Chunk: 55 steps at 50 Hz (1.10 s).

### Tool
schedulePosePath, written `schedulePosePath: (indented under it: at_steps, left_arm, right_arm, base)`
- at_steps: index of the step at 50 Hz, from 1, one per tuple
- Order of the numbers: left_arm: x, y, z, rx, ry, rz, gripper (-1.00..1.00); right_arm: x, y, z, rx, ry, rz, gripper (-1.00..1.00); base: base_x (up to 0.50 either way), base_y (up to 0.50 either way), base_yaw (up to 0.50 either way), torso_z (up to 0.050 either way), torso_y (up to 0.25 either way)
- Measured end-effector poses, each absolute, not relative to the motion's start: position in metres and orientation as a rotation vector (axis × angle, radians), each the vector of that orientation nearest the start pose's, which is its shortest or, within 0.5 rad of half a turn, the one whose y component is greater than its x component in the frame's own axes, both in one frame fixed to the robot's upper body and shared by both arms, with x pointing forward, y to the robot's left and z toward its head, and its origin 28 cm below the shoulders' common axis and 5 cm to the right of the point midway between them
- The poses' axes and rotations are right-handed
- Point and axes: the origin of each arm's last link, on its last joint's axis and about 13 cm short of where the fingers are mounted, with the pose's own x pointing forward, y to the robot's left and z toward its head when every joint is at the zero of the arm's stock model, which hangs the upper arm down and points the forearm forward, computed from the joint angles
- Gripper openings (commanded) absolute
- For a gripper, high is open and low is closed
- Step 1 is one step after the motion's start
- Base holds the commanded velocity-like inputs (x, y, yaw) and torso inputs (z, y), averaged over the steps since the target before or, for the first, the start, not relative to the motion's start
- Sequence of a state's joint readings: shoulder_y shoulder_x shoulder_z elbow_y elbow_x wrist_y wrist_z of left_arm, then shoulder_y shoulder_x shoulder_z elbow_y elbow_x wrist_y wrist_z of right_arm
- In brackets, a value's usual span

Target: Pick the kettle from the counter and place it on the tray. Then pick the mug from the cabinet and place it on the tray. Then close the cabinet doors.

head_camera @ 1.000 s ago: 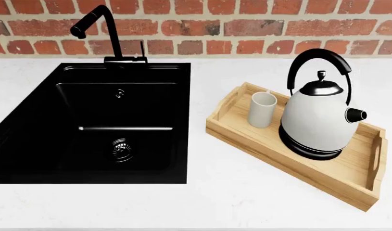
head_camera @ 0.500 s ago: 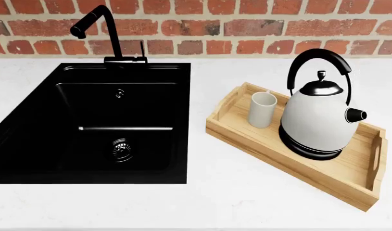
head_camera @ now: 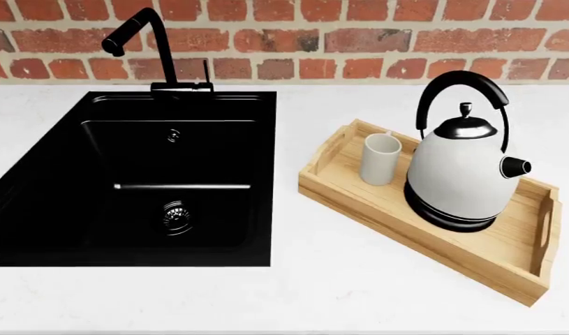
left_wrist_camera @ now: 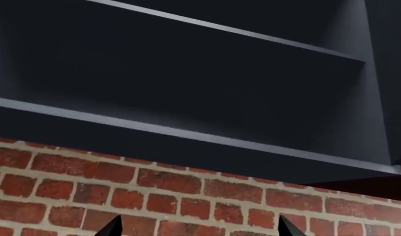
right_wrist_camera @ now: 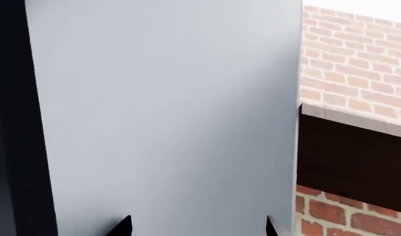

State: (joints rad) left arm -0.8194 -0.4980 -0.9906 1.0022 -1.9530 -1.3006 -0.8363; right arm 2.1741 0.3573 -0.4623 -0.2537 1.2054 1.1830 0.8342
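The white egg-shaped kettle (head_camera: 459, 174) stands upright on the light-wood tray (head_camera: 359, 202) on the white counter (head_camera: 359, 286). The off-white mug (head_camera: 380, 159) stands on the tray just left of the kettle. No gripper shows in the head view. My left gripper (left_wrist_camera: 199, 231) is open and empty, its fingertips (left_wrist_camera: 112, 228) wide apart before a brick wall, below the dark open cabinet shelves (left_wrist_camera: 187, 132). My right gripper (right_wrist_camera: 197, 230) is open and empty, facing the pale grey cabinet door (right_wrist_camera: 167, 113) at close range.
A black sink (head_camera: 139, 181) with a black tap (head_camera: 149, 42) is set into the counter left of the tray. A brick wall (head_camera: 359, 42) backs the counter. The door's edge (right_wrist_camera: 298, 98) stands beside brick wall (right_wrist_camera: 357, 59) and a dark cabinet underside.
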Motion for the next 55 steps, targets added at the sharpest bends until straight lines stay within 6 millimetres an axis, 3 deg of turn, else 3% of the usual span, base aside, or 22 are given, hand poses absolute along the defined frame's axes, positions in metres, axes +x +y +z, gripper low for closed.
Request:
schedulePosePath:
  at_steps: [27,44,55]
  left_arm:
    - [0.122,0.277,0.288,-0.191,-0.692,-0.096,1.00]
    - [0.125,0.279,0.284,-0.196,-0.683,-0.090,1.00]
    - [0.128,0.279,0.280,-0.199,-0.673,-0.088,1.00]
  right_arm:
    - [0.190,-0.037,0.551,-0.220,-0.808,0.223,1.00]
    - [0.215,-0.032,0.555,-0.158,-0.759,0.304,1.00]
    - [0.238,-0.029,0.547,-0.175,-0.693,0.311,1.00]
  base:
    - [0.00,0.00,0.00,0.001,0.000]
    - [0.00,0.00,0.00,0.000,0.000]
    - [0.00,0.00,0.00,0.000,0.000]
